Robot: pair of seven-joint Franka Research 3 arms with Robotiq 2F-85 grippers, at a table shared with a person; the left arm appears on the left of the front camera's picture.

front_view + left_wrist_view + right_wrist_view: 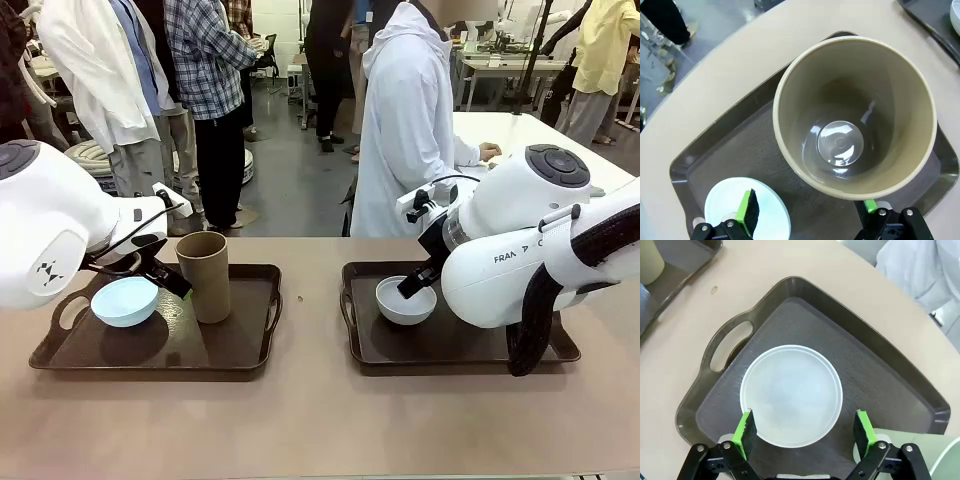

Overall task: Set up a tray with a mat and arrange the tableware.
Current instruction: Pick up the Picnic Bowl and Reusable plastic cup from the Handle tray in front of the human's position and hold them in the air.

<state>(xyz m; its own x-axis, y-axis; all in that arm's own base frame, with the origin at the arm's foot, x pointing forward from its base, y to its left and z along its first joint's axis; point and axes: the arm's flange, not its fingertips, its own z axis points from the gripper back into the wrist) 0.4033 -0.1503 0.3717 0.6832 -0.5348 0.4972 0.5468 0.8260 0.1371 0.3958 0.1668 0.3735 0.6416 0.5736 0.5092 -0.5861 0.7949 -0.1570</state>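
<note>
Two dark trays lie side by side. On the left tray stand a light blue bowl and a tan-brown cup. My left gripper hangs open between them; from the wrist, the cup looms just ahead of the gripper, and the blue bowl lies under one finger. The right tray holds a greyish white bowl. Over it my right gripper stands open, pads either side of the bowl, not touching. A pale green cup peeks in beside it.
A person in a white hooded top stands at the far side of the table, turned away. Other people stand farther back. Bare tabletop separates the trays and runs along the near edge. The right arm's bulk covers the right tray's far end.
</note>
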